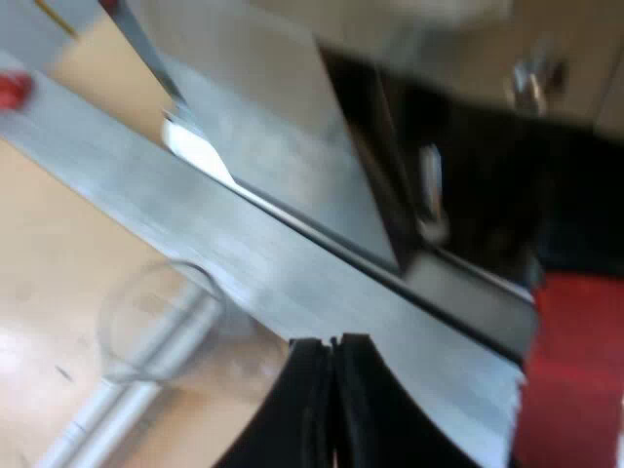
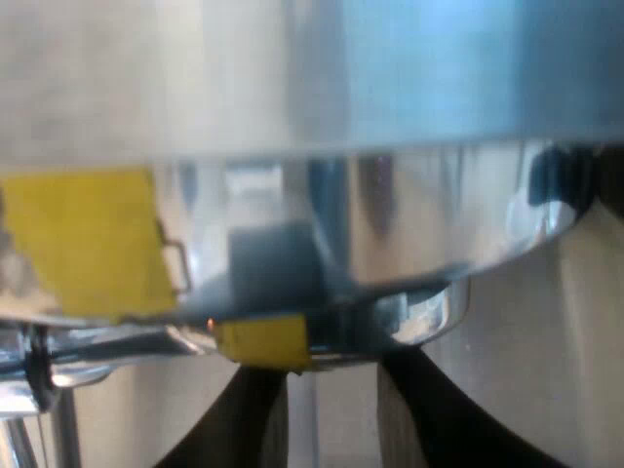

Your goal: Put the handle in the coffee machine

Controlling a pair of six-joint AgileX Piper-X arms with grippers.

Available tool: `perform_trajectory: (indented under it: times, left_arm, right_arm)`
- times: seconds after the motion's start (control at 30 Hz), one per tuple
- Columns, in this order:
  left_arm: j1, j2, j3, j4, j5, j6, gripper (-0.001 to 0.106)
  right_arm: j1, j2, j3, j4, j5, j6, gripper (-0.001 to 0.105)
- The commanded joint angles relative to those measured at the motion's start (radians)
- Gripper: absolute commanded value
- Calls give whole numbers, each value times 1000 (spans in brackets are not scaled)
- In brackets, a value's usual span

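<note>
Right wrist view: right tool spread open, empty, just under the holder, likely poised to seat it.
Holder: probably this shiny, rounded chrome body close under the machine; cannot tell if locked in.
Left tool: fingers pressed together, empty, near glass, likely standing clear.

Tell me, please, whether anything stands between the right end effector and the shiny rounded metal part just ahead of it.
Nothing visible does. The right end effector has its black fingers spread right at the rim of the shiny rounded metal part. Whether that is holder or machine, I cannot tell.
</note>
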Motion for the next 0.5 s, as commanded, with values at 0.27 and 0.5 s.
perform_trajectory:
  times: [0.27,0.5]
  left_arm:
    - [-64,5,-6,167,-66,123,1]
    - [-64,5,-6,253,-56,149,1]
  right_arm:
    - [-3,-66,-54,-162,-47,-21,26]
    - [-3,-66,-54,-162,-47,-21,26]
